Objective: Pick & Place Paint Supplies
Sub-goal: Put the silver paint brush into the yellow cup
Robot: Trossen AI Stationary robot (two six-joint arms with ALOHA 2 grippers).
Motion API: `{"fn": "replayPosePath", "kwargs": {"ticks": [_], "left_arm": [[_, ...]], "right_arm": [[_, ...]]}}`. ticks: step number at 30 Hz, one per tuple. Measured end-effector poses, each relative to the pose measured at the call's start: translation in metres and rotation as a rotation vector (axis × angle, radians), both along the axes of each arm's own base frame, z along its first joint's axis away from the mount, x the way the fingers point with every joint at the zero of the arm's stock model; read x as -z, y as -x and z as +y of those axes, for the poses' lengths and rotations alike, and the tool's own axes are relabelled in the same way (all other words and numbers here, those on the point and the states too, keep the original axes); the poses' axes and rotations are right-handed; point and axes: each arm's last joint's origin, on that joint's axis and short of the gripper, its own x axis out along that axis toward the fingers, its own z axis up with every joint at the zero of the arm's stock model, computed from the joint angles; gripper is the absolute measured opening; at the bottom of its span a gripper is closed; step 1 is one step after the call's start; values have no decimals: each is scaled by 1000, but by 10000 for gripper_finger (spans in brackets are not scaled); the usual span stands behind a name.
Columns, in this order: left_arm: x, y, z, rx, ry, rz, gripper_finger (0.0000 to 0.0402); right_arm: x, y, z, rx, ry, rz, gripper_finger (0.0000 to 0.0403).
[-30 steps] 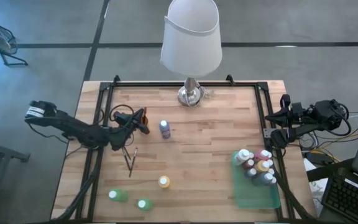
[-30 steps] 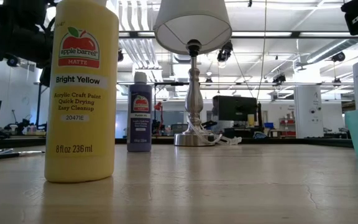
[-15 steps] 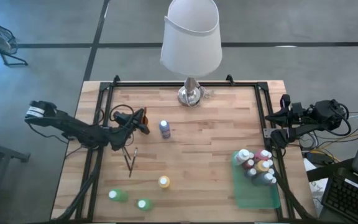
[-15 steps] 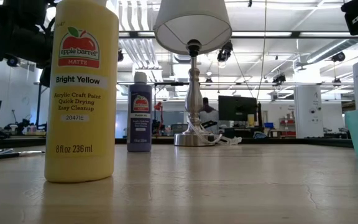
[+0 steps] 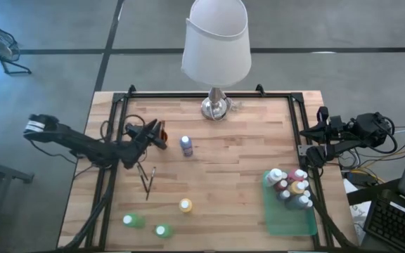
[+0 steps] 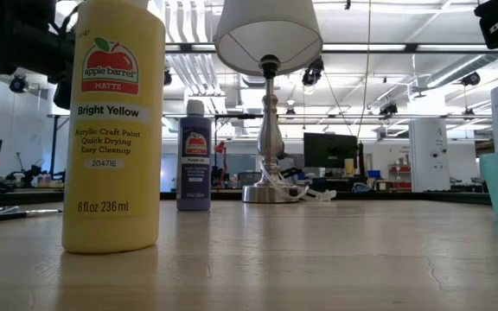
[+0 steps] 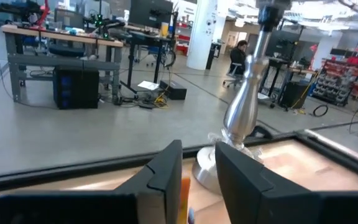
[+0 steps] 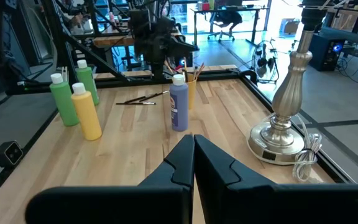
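Parted a little, the left gripper's (image 5: 159, 133) jaws stand with a narrow gap between them, and nothing can be seen clamped there; an orange object (image 7: 184, 198) shows just beyond the gap in the left wrist view, too cut off to identify. That gripper hangs over the wooden table (image 5: 238, 140) well to the left of the lamp (image 5: 216, 105), close beside the purple paint bottle (image 5: 186, 145). Three thin paintbrushes (image 5: 147, 181) lie on the table farther from the lamp than the left gripper. Beyond them stand a yellow bottle (image 5: 185, 205) and two green bottles (image 5: 133, 221), at the table edge opposite the lamp. Across the table from these, a cluster of white-capped bottles (image 5: 291, 188) stands in the green tray (image 5: 290, 220). The right gripper (image 5: 308, 151) waits at the table's right edge, between the lamp and the tray, its jaws pressed together on nothing.
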Motion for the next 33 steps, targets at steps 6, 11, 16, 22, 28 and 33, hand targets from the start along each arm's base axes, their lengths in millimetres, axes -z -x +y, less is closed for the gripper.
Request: {"fn": "replayPosePath", "kwargs": {"ticks": [6, 11, 16, 22, 28, 33], "left_arm": [[-35, 1, -1, 77, -57, -35, 102], [-74, 1, -7, 255, -186, -42, 101], [-107, -1, -15, 322, -258, -2, 101], [-145, -9, -23, 367, -253, 107, 101], [-177, -20, -26, 390, -218, 203, 101], [-195, -29, -32, 415, -164, 285, 101]], "right_arm": [[0, 0, 0, 0, 0, 0, 8], [0, 0, 0, -1, 0, 0, 8], [0, 0, 0, 0, 0, 0, 8], [0, 0, 0, 0, 0, 0, 8], [0, 0, 0, 0, 0, 0, 8], [0, 0, 0, 0, 0, 0, 8]]}}
